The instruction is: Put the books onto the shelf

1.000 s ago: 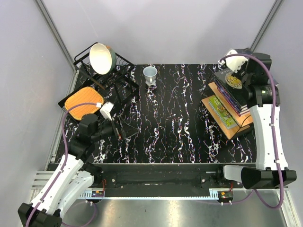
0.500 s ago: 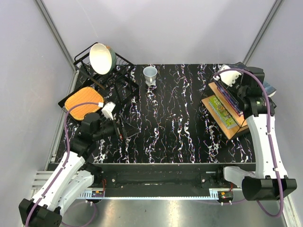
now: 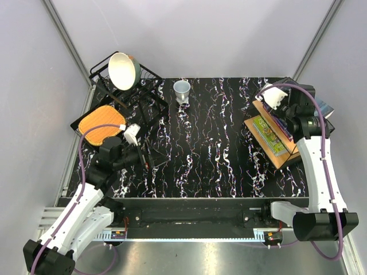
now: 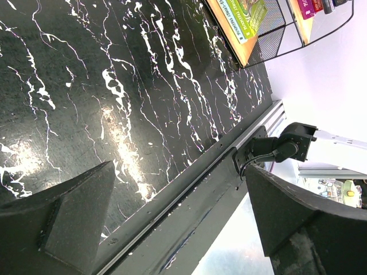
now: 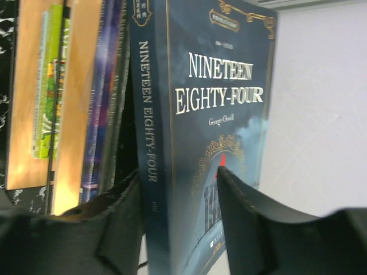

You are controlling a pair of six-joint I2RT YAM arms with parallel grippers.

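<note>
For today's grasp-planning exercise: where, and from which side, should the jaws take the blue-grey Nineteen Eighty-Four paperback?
Pinch the blue-grey Nineteen Eighty-Four paperback across its thickness beside the spine, one of the jaws on each cover, coming edge-on, level with the boards of the light brown wooden shelf. It is outermost in the pile of books, its front cover bare, a dark gap behind it.

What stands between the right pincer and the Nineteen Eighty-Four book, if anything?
Nothing visible. The Nineteen Eighty-Four book sits directly inside the right pincer, beside the other books on the shelf.
</note>
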